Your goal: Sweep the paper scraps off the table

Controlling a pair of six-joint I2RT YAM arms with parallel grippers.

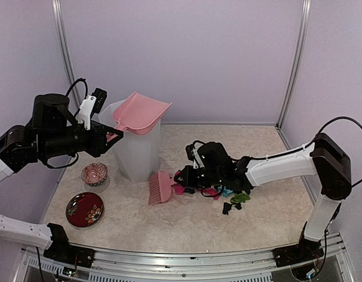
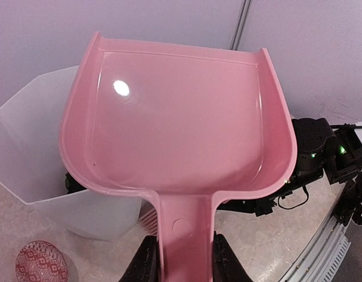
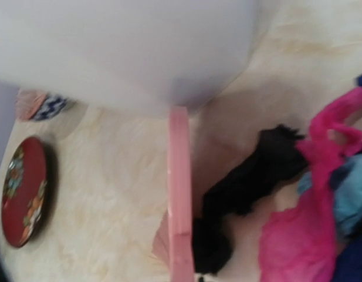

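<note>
Two robot arms at work over a mottled beige table. The left gripper, raised well above the tabletop, is pressed together on the handle of a pink dustpan. Its wrist camera shows a dark finger on either side of that handle, and the pan's scoop faces the lens with nothing lying in it. The pan hangs over the open mouth of a translucent white bin that stands on the table. The right gripper reaches low across the middle of the table and pinches the handle end of a pink brush, whose bristled head rests on the surface just in front of the bin. The fingers themselves fall outside the right wrist view, where only the handle runs up the centre. The paper scraps lie in a loose cluster on the table just to the right of that gripper, partly beneath its wrist and on the far side of it from the brush head. They include magenta and teal bits, with a green one and a black one at the outer edge. In the right wrist view a black scrap sits just beside the brush handle, with a magenta scrap next to it. A small red patterned bowl and a red plate sit at the table's left, well apart from the scraps.
</note>
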